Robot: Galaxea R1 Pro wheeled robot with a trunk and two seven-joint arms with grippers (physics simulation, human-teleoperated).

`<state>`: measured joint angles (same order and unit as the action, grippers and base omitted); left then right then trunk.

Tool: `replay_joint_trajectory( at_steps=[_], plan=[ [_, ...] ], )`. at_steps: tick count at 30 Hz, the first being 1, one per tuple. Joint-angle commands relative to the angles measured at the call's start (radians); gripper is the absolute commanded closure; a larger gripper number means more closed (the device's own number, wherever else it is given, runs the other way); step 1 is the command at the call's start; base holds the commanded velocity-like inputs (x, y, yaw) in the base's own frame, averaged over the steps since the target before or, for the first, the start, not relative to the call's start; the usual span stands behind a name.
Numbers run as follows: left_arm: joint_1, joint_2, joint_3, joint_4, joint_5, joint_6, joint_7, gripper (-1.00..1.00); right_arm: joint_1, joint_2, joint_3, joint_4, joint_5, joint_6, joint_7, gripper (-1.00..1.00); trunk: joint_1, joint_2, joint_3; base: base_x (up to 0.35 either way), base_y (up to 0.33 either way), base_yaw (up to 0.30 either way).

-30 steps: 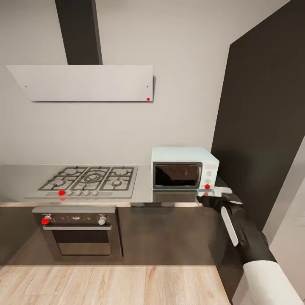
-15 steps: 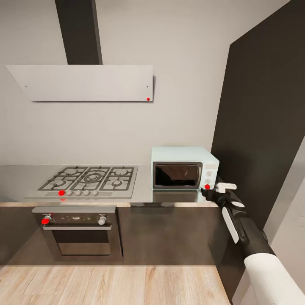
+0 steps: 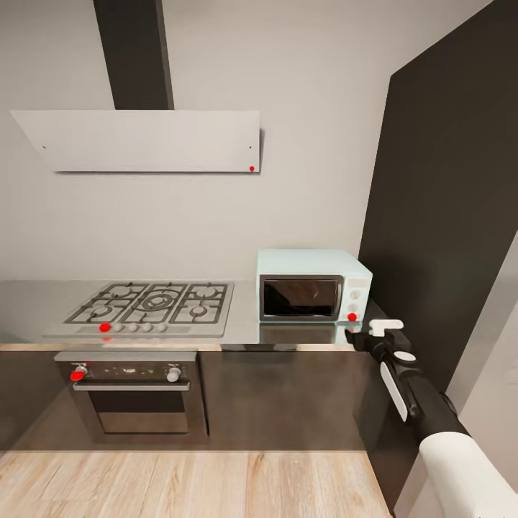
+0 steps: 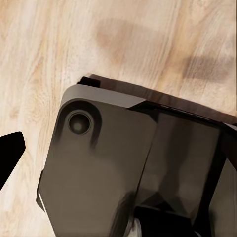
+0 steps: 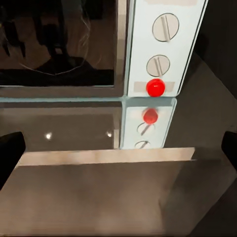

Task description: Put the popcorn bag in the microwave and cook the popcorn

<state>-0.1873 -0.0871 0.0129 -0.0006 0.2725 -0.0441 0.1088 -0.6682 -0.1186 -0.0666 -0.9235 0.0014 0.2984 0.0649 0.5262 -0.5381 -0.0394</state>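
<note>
Kitchen wall run: the long grey glossy countertop (image 3: 244,327) over dark cabinet fronts carries a steel gas hob (image 3: 150,306) above a built-in steel oven (image 3: 133,392), with a pale slab extractor hood (image 3: 144,140) on the wall and light wood flooring (image 3: 187,485) in front. At the right end of the worktop stands the small pale mint-blue microwave (image 3: 314,284), glass door closed. From the head camera the right arm reaches forward from the lower right, its black right gripper (image 3: 354,337) level with the countertop edge just below the microwave's red button (image 3: 352,316), apart from it. The right wrist camera supplies the close detail: white knob panel (image 5: 165,47) with two dials, the red button and its reflection in the worktop; only the two dark fingertips (image 5: 10,153) show at the frame edges, set wide apart and holding nothing. The left wrist camera shows the robot's dark base plate (image 4: 128,168) over wood floor; left gripper state cannot be told. The popcorn bag cannot be located.
</note>
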Motion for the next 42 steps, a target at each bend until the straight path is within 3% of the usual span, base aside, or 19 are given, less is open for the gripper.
replay_joint_trajectory(
  at_steps=[1, 8, 19, 24, 42],
  plan=[
    [-0.001, 0.0, 0.001, 0.001, 0.004, -0.003, 0.001, -1.0, -0.001, 0.0, -0.003, 0.002, -0.003, 0.005, 0.028, -1.0, 0.0, -0.002, -0.002, 0.0, 0.0, 0.0],
    [-0.001, 0.001, 0.001, 0.001, 0.004, -0.003, 0.0, -1.0, -0.001, 0.0, -0.005, 0.004, -0.004, 0.005, 0.055, -1.0, 0.0, -0.002, -0.002, 0.023, -0.012, 0.0],
    [-0.001, 0.003, 0.0, 0.001, 0.004, -0.002, -0.001, -1.0, -0.001, 0.001, -0.01, 0.006, -0.014, 0.004, 0.05, -1.0, 0.0, -0.002, -0.002, 0.234, -0.154, 0.0],
    [-0.001, 0.003, 0.0, 0.001, 0.004, -0.003, -0.001, -1.0, -0.002, 0.006, -0.011, 0.051, -0.015, 0.0, 0.046, -1.0, 0.0, -0.002, -0.002, 0.233, -0.157, 0.0],
    [-0.001, 0.003, 0.0, 0.001, 0.003, -0.003, -0.001, -1.0, -0.001, 0.017, -0.011, 0.158, -0.021, -0.13, 0.043, -1.0, 0.0, -0.002, -0.002, 0.046, -0.009, 0.0]
  ],
)
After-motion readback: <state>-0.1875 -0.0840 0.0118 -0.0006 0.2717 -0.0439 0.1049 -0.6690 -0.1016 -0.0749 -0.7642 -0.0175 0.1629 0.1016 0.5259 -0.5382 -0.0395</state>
